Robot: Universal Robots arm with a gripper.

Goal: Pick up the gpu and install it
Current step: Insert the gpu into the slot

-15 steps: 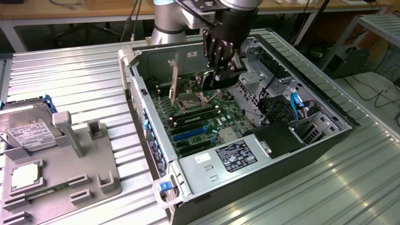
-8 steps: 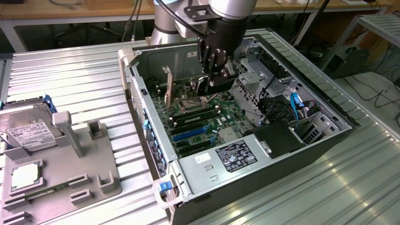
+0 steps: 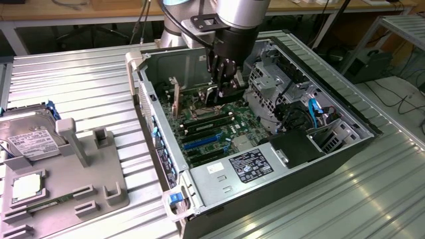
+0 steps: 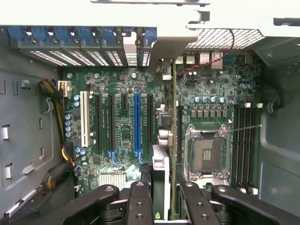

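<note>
The gpu (image 4: 161, 174) is seen edge-on in the wrist view, a thin dark card with its silver end bracket (image 4: 169, 46) toward the case's rear slot openings. My gripper (image 4: 164, 190) is shut on it, one finger on each face. In the exterior view the gripper (image 3: 222, 90) reaches down into the open computer case (image 3: 166, 164), holding the gpu (image 3: 212, 95) upright just above the green motherboard (image 3: 212, 124). The card hangs between the blue expansion slot (image 4: 137, 124) and the empty CPU socket (image 4: 206, 152). Whether its edge touches a slot is hidden.
The power supply (image 3: 247, 167) and drive cage (image 3: 267, 79) hem in the motherboard. Black cables (image 4: 58, 173) lie along one case wall. At the exterior view's left, a grey fixture (image 3: 89, 174) holds a silver hard drive (image 3: 30, 135), a processor chip (image 3: 27, 185) and a green memory stick (image 3: 47, 203).
</note>
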